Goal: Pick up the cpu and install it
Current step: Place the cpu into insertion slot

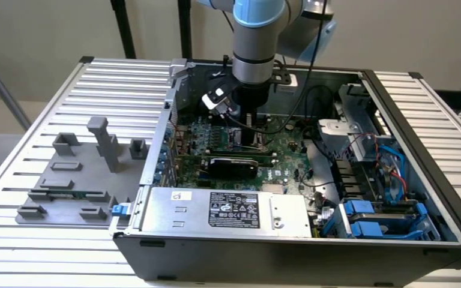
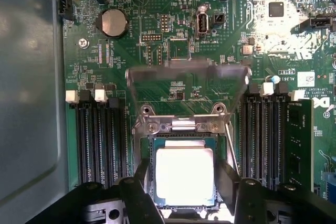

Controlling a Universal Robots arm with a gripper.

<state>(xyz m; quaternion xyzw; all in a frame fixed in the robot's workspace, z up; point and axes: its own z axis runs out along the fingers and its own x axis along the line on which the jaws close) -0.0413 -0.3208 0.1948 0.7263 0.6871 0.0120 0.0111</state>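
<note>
**A:** What's on the exterior view's left?

**B:** Grey fixtures (image 1: 74, 174) on the slatted table (image 1: 22, 240), in the left half of the frame. Just beside them, the open case (image 1: 295, 258) takes up the middle and right.

**A:** And inside it?

**B:** A silver power supply (image 1: 222, 209) runs along the lower middle. A black card (image 1: 230, 165) sits just above it, with the green motherboard (image 1: 283, 159) beyond. The arm (image 1: 254, 42) stands at top centre, and the gripper (image 1: 249, 123) is low over the board. Blue drive bays (image 1: 379, 219) fill the lower right.

**A:** What about the wrist view?

**B:** A coin cell (image 2: 114, 23), then black memory slots (image 2: 100, 140). Next is the socket (image 2: 184, 136), with its metal load plate (image 2: 186, 77) raised off it. More memory slots lie on its other side.

**A:** Where's the cpu?

**B:** The cpu (image 2: 185, 176) lies flat in the socket, silver top up, between the two fingers (image 2: 142, 179).

**A:** Is it clamped?

**B:** No. The fingers stand apart, one at each side edge of the cpu. A sliver of socket shows between each finger and the cpu. Nothing is held.
</note>
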